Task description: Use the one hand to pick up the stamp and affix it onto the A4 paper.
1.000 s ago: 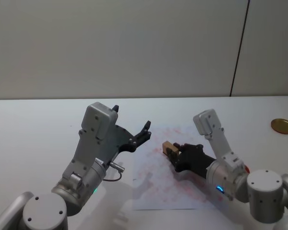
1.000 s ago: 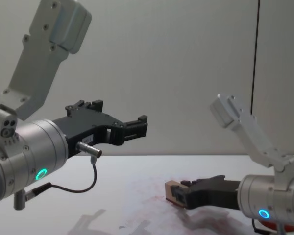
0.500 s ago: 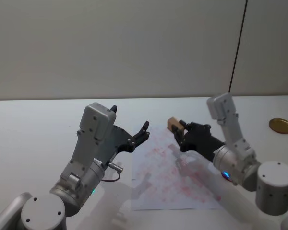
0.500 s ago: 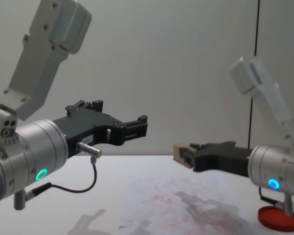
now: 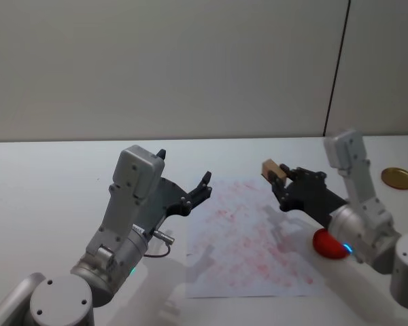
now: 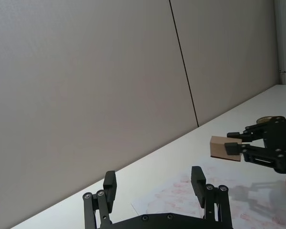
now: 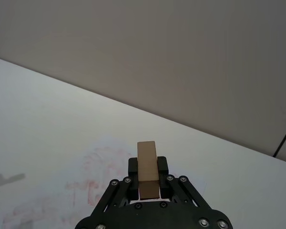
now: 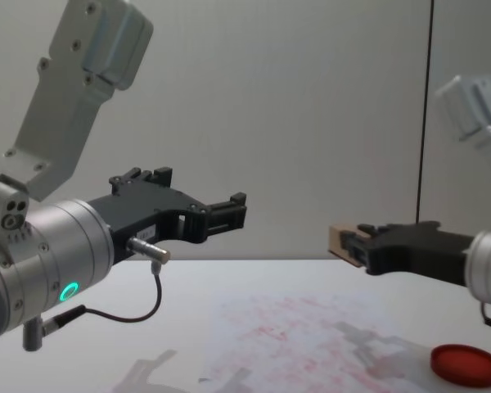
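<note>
Right gripper has lifted off the A4 paper and swung rightward, clamped on the stamp. Pickup done; setting the stamp down probably pending. Left gripper parked, spread open.

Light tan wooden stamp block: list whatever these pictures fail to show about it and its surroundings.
- Light tan wooden stamp block: underside faces away in the right wrist view; rear end hidden between fingers of the black right gripper.
- White A4 paper: red marks too small to read, head view.
- Flat round red dish: partly covered by the right arm, head view.
</note>
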Motion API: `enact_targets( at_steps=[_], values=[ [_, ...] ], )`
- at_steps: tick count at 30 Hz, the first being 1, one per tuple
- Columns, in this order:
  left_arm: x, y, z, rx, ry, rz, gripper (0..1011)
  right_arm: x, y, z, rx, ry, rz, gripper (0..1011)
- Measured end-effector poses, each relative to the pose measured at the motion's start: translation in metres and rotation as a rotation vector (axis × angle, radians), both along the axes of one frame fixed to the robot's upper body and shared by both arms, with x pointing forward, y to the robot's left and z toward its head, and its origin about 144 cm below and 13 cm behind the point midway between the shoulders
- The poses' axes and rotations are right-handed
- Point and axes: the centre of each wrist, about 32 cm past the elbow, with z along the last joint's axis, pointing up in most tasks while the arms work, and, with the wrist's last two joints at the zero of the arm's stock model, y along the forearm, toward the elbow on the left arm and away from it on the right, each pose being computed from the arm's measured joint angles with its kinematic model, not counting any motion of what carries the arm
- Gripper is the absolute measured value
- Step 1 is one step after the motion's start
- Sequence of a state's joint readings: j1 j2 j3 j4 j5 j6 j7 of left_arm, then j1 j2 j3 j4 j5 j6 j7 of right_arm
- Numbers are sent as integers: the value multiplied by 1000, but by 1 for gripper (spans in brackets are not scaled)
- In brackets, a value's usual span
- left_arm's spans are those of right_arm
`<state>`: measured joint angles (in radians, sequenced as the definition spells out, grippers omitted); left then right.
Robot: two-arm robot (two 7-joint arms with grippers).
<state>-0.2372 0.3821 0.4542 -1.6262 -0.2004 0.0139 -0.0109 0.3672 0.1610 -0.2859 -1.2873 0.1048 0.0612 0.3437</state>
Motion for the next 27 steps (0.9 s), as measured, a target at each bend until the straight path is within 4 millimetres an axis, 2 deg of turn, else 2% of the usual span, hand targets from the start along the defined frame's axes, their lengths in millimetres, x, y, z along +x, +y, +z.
enact_targets(
  at_steps=[9, 27],
  values=[
    [0, 0, 0, 0, 0, 0, 993, -19, -21, -9, -16, 28, -24, 217],
    [0, 0, 0, 0, 0, 0, 993, -52, -50, -21, -35, 68, -73, 217]
  ],
)
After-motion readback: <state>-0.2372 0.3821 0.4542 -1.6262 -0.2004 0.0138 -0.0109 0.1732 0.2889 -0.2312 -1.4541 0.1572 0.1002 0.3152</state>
